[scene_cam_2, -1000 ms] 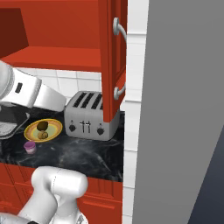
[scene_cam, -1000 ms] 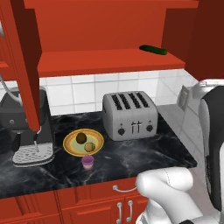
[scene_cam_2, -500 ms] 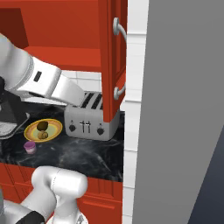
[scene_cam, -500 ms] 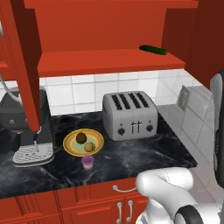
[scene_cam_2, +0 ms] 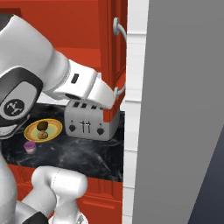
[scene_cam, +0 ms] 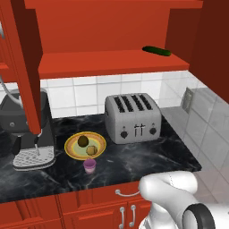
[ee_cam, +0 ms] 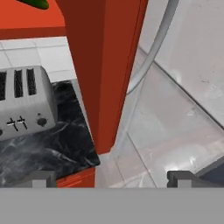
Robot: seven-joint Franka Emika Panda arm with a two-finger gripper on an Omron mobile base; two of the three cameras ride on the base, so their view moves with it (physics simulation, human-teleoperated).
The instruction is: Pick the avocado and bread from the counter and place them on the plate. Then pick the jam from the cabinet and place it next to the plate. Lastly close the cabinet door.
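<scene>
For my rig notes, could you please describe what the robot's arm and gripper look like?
The arm is glossy white, built of rounded segments with dark grey joint bands and a round black cap bearing a small white emblem. The gripper shows two small, blocky dark grey fingertips. No loose cables are visible.

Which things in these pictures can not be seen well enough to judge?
- End effector: hand view shows just the fingertips, cut by the bottom edge; its tip can't be made out in the right base view.
- Cabinet door: its top is cut off.
- Jam: too small to read any label.
</scene>
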